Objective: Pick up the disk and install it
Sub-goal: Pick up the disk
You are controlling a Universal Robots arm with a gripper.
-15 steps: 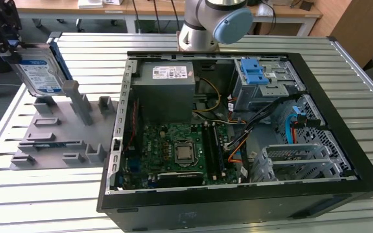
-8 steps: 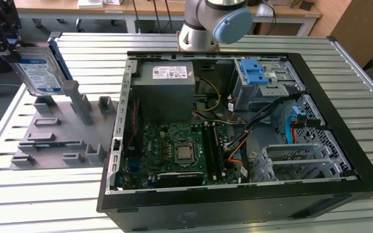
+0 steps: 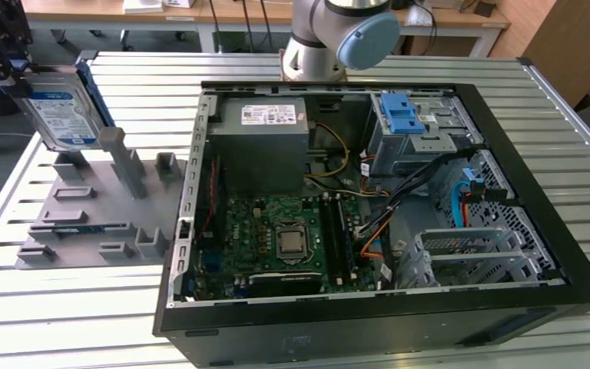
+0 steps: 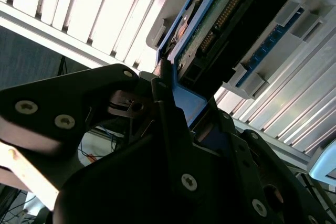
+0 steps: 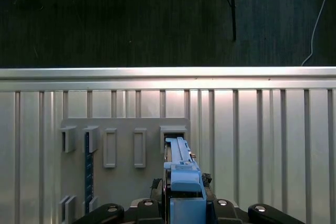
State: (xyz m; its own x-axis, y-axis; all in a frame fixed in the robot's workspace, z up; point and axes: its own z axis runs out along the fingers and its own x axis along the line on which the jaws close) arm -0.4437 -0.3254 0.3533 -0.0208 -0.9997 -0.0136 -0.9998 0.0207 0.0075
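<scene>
Open case [image 3: 377, 332] lies nearest, on the slatted table [image 3: 59, 315]. Cage with blue latch [image 3: 402, 115] sits at its far corner. Grey rack [image 3: 85, 231] is beside the case, on the exterior view's left. Disk [image 3: 61, 111] is upright above the rack's far end, label showing. Claw [image 3: 13, 77] is clenched on the disk. In the second wrist view its fingers [image 4: 165, 109] pinch the blue rail. Arm base [image 3: 331, 38] stands beyond the case.

From where I stand, the arm [image 3: 316, 34] is a smooth silver-grey tube, its rounded joint closed by a pale blue cap [image 3: 369, 40]. The gripper [image 4: 184, 103] is matt black throughout, built of flat, round-cornered link plates [image 4: 79, 103] fastened with bright silver screws [image 4: 189, 182]. In the second wrist view a cream-coloured piece [image 4: 21, 174] runs along its edge.
</scene>
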